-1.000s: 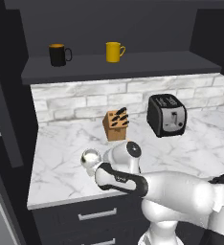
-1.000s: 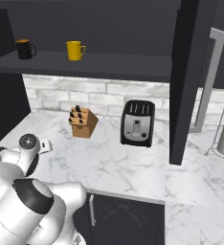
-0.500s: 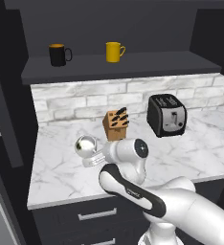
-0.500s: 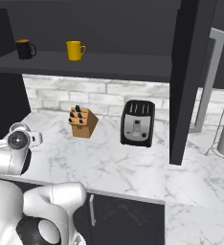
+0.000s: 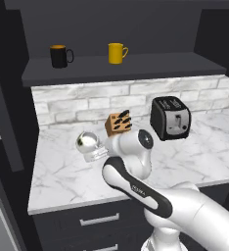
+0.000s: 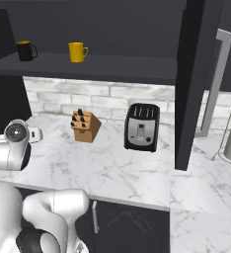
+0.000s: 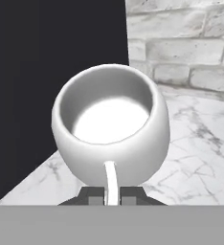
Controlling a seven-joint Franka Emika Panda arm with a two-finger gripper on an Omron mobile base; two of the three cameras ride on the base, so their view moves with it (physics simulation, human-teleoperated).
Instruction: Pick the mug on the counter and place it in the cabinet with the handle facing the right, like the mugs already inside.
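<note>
The tool (image 7: 112, 195) has its two dark tips drawn close together on the thin white handle (image 7: 111, 179) of the mug (image 7: 111, 125), so it is clenched on that loop. In the hand view the mug's open mouth faces the camera, its pale inside bare, with a dark panel on one side and the brick wall and veined surface (image 7: 195, 143) on the other. From the left base view the mug (image 5: 89, 145) is held in the air, above the left part of the surface (image 5: 62, 176), just left of the knife block (image 5: 118, 123); the toaster (image 5: 171, 117) stands well to the right. No writing can be read on anything. The cabinet (image 5: 121, 66) shelf carries a black mug (image 5: 59, 55) and a yellow mug (image 5: 116, 52), with open shelf to the right of the yellow one.
</note>
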